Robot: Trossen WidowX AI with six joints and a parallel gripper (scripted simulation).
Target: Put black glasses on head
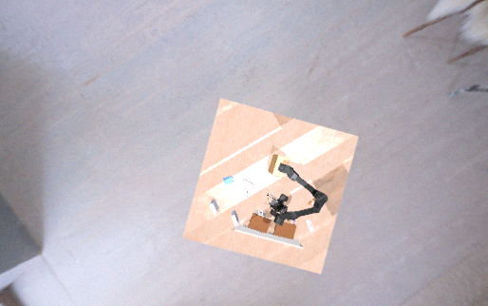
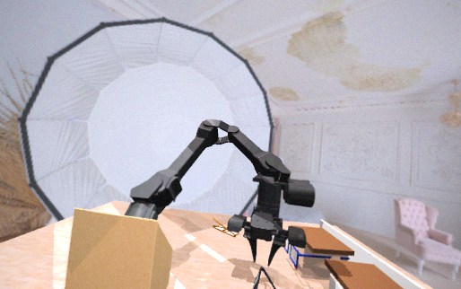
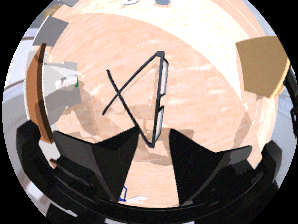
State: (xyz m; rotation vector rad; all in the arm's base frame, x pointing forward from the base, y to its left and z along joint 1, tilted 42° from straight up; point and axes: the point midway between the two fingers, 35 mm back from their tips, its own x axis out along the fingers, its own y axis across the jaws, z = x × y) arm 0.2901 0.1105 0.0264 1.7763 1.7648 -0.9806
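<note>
The black glasses point(image 3: 159, 87) point(image 2: 256, 280) stand out in the wrist view, their two thin temples crossing to the left of the lens frame. My gripper point(image 3: 154, 131) point(image 2: 262, 264) is partly open and points down. One corner of the glasses lies close to the gap between the fingertips, and neither finger visibly clamps it. A small green patch point(image 3: 77, 83) shows beside a pale shape point(image 3: 64, 81) at the left of the wrist view. That shape may be the green-tagged head, but it is too unclear to tell. The other head cannot be made out surely.
Brown boards point(image 1: 259, 223) point(image 2: 319, 240) stand along a white rail point(image 1: 268, 236). Blue glasses point(image 2: 293, 256) and orange glasses point(image 2: 227, 230) are near my gripper. A tan box point(image 1: 276, 164) point(image 2: 112, 251) point(image 3: 260, 65) stands by the arm base. A grey block point(image 1: 215, 206) and blue piece point(image 1: 228, 180) lie farther off.
</note>
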